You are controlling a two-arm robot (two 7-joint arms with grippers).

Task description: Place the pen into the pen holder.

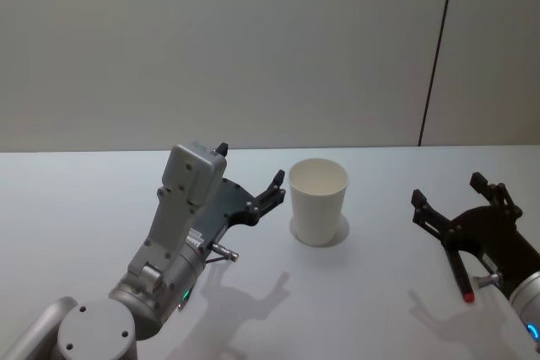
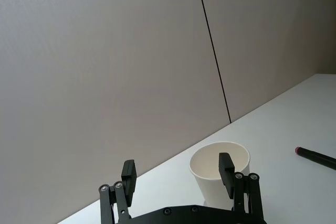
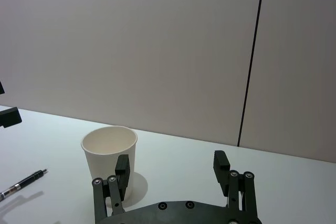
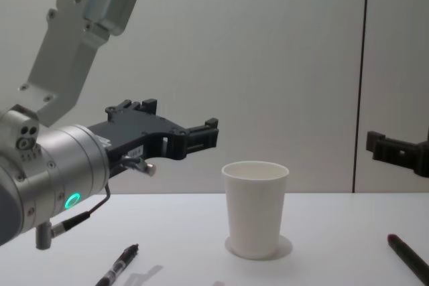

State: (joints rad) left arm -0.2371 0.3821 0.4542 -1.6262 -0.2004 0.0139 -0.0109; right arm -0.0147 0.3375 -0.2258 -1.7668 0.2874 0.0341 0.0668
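Observation:
The pen holder, a white paper cup [image 1: 318, 200], stands upright at the table's middle. My left gripper [image 1: 251, 166] hovers open and empty just left of it, above the table. In the left wrist view the cup [image 2: 207, 163] lies past the left gripper's fingertips [image 2: 128, 176]. My right gripper [image 1: 448, 189] is open and empty, to the right of the cup. A black pen with a red end [image 1: 463, 282] lies on the table beneath it. A second black pen with silver trim [image 4: 118, 268] lies on the table under my left arm.
The white table [image 1: 76, 208] runs back to a plain grey wall [image 1: 253, 40] with a dark vertical seam [image 1: 437, 48]. A silver knob [image 1: 224, 251] and a cable hang off the left wrist.

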